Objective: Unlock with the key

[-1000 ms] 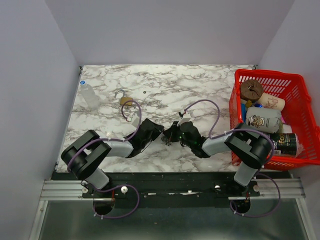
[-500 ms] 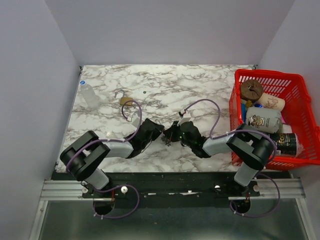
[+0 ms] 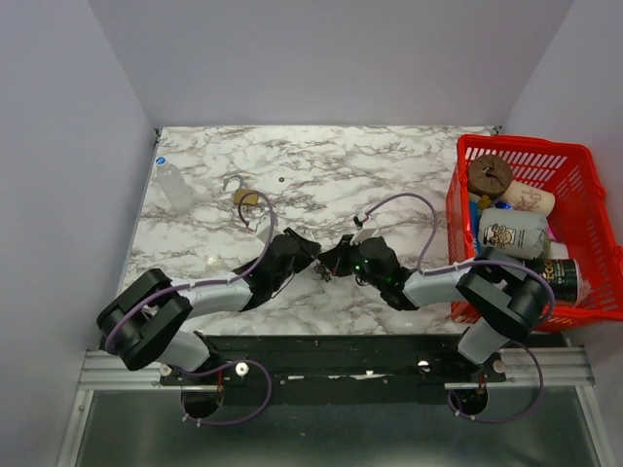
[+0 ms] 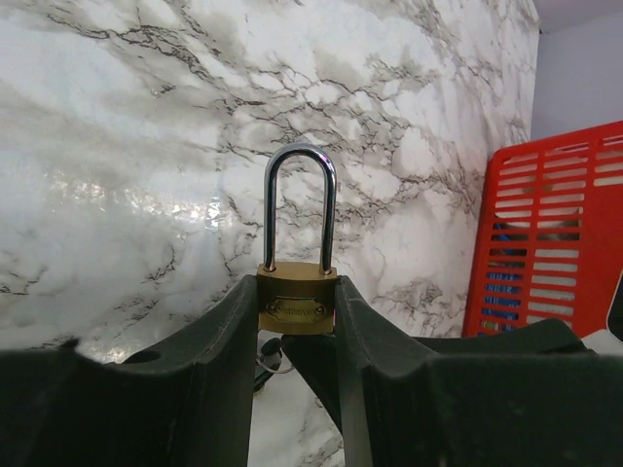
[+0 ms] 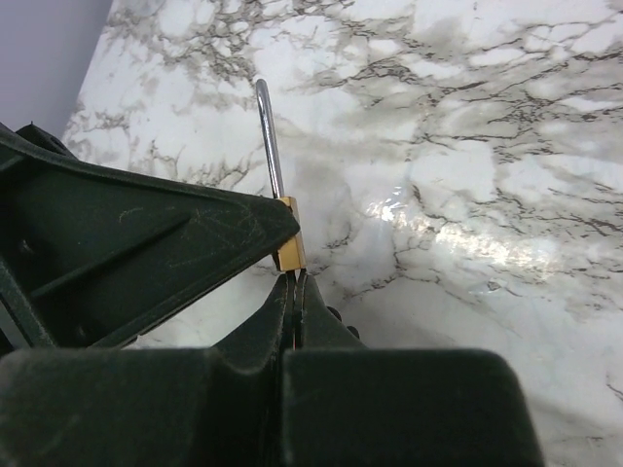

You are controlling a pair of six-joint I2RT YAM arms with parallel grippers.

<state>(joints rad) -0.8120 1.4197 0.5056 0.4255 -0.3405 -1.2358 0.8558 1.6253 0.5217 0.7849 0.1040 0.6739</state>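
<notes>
Clamping the small brass padlock [image 4: 297, 309] by its body, steel shackle poking out past the fingertips, the left gripper [image 4: 295, 292] holds it over the near middle of the marble table [image 4: 117, 146]. Right gripper [image 5: 295, 287] is squeezed tight right at the lock's base; anything pinched inside is hidden.

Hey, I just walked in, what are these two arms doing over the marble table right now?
The left gripper is clamped on the brass body of a padlock, with the shackle pointing away from it. The right gripper is shut, its tips pressed against the bottom of the lock where a key would go in, though no key shows clearly. The shackle looks closed, so the lock isn't open yet.
</notes>
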